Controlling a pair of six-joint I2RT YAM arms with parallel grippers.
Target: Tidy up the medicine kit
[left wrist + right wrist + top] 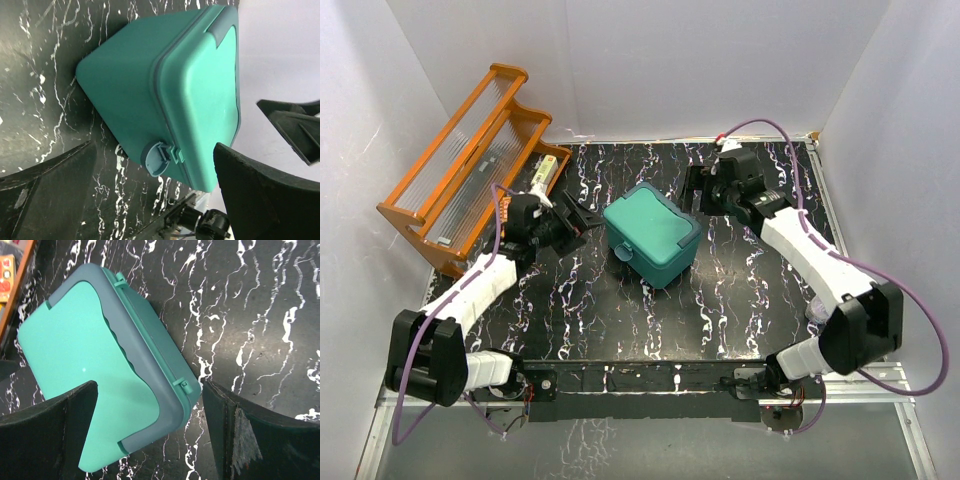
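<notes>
A black, white-veined tabletop (740,300) carries a teal-green rectangular plastic box (653,235) (lid shut) near its middle. An orange slatted rack (460,160) sits at its far-left corner.

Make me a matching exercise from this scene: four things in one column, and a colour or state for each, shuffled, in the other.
1. medicine kit
2. tiered rack
3. left gripper
4. table

A. black with white veining
B. open, holding nothing
C. teal, lid shut
D. orange

Pairs: 1-C, 2-D, 3-B, 4-A.
</notes>
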